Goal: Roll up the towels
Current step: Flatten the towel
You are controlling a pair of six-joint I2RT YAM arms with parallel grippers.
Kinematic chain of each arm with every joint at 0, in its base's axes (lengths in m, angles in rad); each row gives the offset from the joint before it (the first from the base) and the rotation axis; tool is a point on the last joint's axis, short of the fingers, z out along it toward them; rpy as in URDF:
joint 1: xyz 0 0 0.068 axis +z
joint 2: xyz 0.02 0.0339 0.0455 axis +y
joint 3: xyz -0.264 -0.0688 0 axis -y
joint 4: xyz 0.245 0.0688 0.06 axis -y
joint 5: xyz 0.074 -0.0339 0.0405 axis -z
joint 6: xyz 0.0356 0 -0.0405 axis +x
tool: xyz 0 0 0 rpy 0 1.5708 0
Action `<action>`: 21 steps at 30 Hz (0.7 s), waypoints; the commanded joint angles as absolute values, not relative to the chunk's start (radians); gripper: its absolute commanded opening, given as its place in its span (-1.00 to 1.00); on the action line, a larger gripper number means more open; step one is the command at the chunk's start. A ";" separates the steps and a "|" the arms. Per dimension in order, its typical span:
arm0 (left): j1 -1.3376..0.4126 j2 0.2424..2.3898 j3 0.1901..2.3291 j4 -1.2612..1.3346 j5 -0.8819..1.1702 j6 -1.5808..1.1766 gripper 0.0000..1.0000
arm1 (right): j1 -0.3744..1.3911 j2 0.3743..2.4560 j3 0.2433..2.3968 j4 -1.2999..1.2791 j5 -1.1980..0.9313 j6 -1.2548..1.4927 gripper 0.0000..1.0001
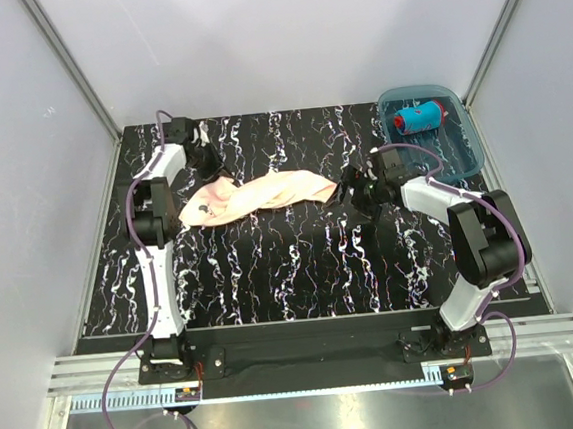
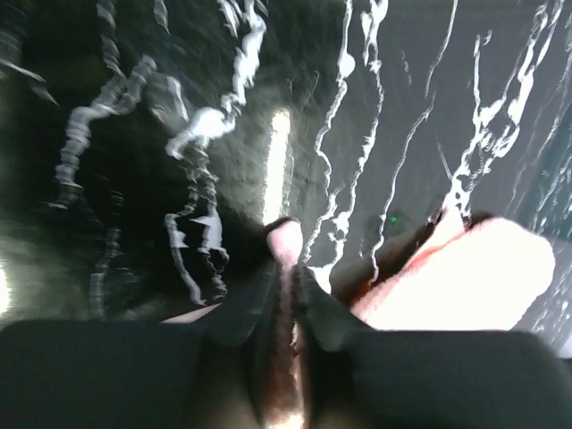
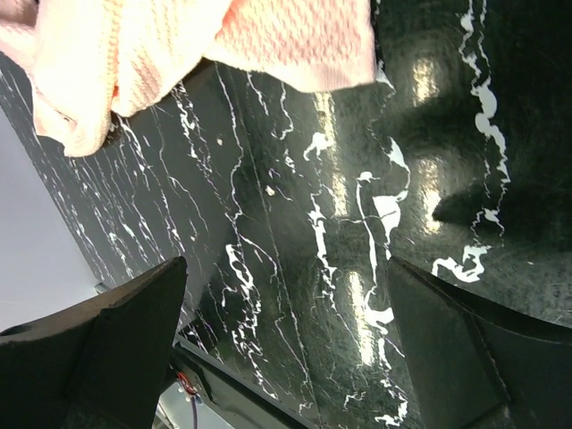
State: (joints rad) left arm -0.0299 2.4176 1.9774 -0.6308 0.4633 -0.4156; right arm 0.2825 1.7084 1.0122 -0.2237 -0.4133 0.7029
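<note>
Left arm reaches to the far-left, left gripper (image 2: 286,245) nipped narrow on an edge of the peach towel (image 1: 265,193). Right gripper (image 1: 350,191) is low with jaws wide, just off that towel's right end. Blue towel (image 1: 419,118) sits rolled in the tray (image 1: 464,149).

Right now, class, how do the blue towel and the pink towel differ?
The blue towel is rolled into a cylinder; the pink towel lies loose and unrolled. The blue towel sits in the tray; the pink towel lies on the table. The blue towel has red marks; the pink towel has a small dark mark. Both are soft cloths.
</note>
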 commanded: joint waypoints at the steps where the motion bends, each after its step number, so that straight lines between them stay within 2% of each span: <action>1: -0.037 2.384 1.945 -0.620 0.446 -0.419 -1.00 | 0.287 1.667 0.993 -0.199 -0.428 0.686 0.99; 7: -0.057 2.307 2.022 -0.617 0.482 -0.414 -1.00 | 0.287 1.670 0.992 -0.184 -0.428 0.689 0.99; 11: -0.101 2.102 2.034 -0.621 0.473 -0.350 -1.00 | 0.287 1.658 1.023 -0.199 -0.403 0.683 0.99; 16: -0.135 1.799 1.830 -0.513 0.452 -0.344 -1.00 | 0.287 1.666 1.017 -0.122 -0.374 0.738 0.99; 21: -0.140 1.680 1.626 -0.442 0.465 -0.339 -1.00 | 0.267 1.749 0.999 0.069 -0.462 0.898 0.99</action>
